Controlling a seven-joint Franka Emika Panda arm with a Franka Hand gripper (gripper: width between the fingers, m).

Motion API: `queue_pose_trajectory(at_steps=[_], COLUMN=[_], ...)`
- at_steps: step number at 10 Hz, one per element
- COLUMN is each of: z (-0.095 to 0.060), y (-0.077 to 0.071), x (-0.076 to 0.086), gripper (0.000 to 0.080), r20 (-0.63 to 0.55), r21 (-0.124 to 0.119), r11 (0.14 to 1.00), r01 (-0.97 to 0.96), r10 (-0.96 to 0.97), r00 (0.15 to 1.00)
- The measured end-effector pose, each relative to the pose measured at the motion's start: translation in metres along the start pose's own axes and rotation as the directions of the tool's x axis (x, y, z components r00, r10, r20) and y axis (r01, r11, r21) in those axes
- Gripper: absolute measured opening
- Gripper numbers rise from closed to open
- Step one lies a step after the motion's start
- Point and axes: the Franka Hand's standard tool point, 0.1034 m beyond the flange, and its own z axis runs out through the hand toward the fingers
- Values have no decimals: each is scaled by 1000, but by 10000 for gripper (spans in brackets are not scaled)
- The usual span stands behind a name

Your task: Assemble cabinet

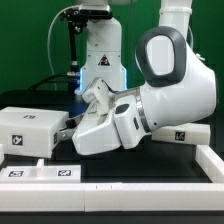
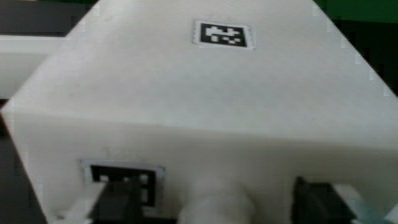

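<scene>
Here, the exterior view gives the whole setting; the white arm (image 1: pixel 165 95) reaches down from the exterior view's right toward the cabinet (image 1: pixel 30 128), a white boxy body lying on the black table (image 1: pixel 140 165) at the exterior view's left, with a small black-and-white tag (image 1: pixel 24 118) on its upper face; the gripper (image 1: pixel 70 124) meets the end of that body nearest the arm, and its dark fingers look to be touching or just beside it, though this view is too coarse to separate the two. In front of the cabinet lies the marker board (image 1: pixel 40 172), flat on the table; a white rail (image 1: pixel 212 160) borders the table at the exterior view's right; a second white robot housing (image 1: pixel 100 50) stands behind, before a green backdrop.

The wrist view shows none of these surroundings; the cabinet (image 2: pixel 196 100) fills it almost entirely, two plain faces meeting at an edge, the upper with a tag (image 2: pixel 224 33) near its far edge, the nearer with a second tag low down, partly hidden. Two dark square shapes and a rounded white form sit at the near edge, blurred; whether the jaws stand apart or grip the body cannot be told from either view.
</scene>
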Motion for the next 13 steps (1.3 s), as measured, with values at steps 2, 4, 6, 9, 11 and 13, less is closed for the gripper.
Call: queue_pose_trajectory(at_steps=[2, 4, 6, 9, 11, 13], z=[-1, -4, -2, 0, 2, 3], y=[1, 8, 8, 8, 6, 5], x=[2, 5, 4, 6, 10, 12], gripper=[594, 785, 797, 795, 795, 795], r20=[-14, -95, -120, -122, -117, -116], r21=[-6, -28, -29, -27, -27, -28], r11=[1000, 999, 999, 999, 1000, 1000], r01=[-3, -16, -21, -19, -14, -10], r10=[2, 13, 18, 15, 11, 7], r00=[1000, 995, 993, 992, 993, 993])
